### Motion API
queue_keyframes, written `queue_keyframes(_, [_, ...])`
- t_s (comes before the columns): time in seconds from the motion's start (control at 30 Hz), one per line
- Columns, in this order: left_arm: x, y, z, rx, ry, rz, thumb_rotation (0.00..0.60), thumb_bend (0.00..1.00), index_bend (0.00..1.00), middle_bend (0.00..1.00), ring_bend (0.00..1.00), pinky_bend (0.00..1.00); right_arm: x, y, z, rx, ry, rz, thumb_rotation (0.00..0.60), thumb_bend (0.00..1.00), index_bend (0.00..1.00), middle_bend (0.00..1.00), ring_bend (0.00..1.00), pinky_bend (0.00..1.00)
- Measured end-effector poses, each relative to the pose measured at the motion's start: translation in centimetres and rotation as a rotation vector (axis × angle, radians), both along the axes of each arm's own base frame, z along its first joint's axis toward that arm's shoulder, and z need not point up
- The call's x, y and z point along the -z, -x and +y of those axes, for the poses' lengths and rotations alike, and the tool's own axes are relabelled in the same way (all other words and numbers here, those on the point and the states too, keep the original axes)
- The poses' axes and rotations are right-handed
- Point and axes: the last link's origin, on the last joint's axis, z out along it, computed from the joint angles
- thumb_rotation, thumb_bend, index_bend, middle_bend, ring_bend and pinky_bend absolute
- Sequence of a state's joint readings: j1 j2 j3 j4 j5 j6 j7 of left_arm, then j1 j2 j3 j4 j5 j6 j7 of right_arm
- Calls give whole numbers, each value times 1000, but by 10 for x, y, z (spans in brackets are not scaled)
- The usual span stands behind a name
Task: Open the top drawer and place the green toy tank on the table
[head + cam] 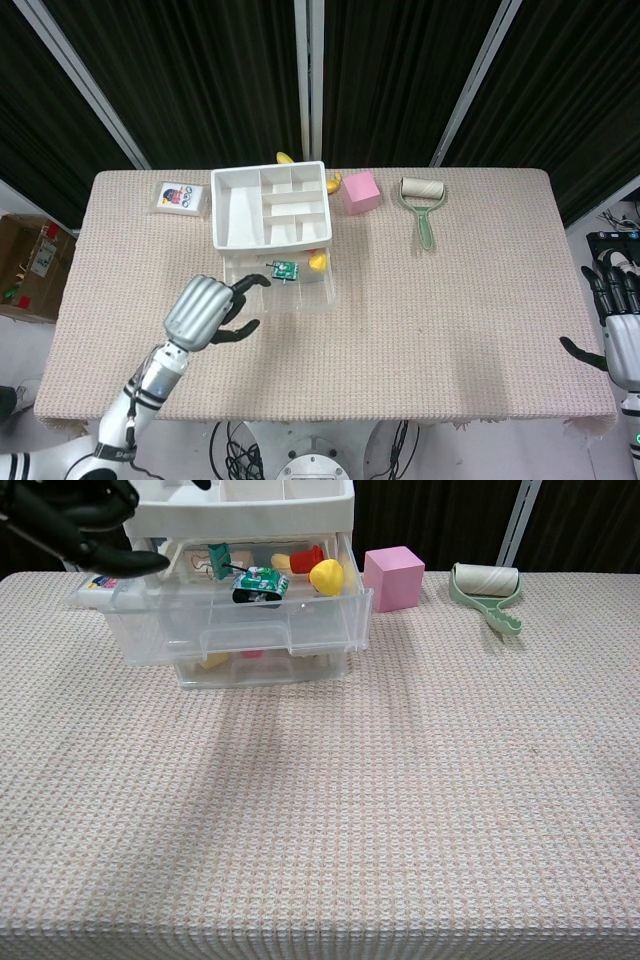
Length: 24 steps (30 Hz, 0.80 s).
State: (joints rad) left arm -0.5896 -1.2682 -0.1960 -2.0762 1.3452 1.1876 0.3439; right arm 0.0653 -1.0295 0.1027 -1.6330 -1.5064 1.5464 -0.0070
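Note:
The clear top drawer (240,630) of the white-topped drawer unit (270,205) is pulled out toward me. Inside it lies the green toy tank (258,583) (284,268), beside a yellow toy (324,576) and a red one. My left hand (203,311) hovers raised at the drawer's front left corner, fingers spread and holding nothing; the chest view catches only its dark fingertips (75,520) at the top left. My right hand (622,330) stays at the table's right edge, fingers apart, empty.
A pink cube (393,577) and a green-handled lint roller (487,590) sit behind and to the right of the drawer. A card box (180,197) lies at the back left. A lower drawer holds more small toys.

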Motion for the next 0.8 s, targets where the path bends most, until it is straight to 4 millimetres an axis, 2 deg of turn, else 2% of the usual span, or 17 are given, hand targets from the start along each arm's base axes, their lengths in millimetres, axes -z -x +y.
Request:
queue_keyframes(0.2, [14,-15,40,43,-39,169,600,268,355,901,1000,1000,-2,1,2,8,3,1,600,26,0,0,0,0])
queue_keyframes(0.3, [22,-21,51,62,-65,240,600,268,355,902,1000,1000,-2,2,3,12,3,-1,600,25,0,0,0,0])
queue_keyframes(0.5, [37,-29,64,87,-109,361,600,268,344,902,1000,1000,-2,6,4,30,2,-7,600,25,0,0,0,0])
queue_keyframes(0.8, [52,-30,68,86,-84,463,600,269,305,899,1000,1000,-1,11,5,50,-2,-14,600,25,0,0,0,0])
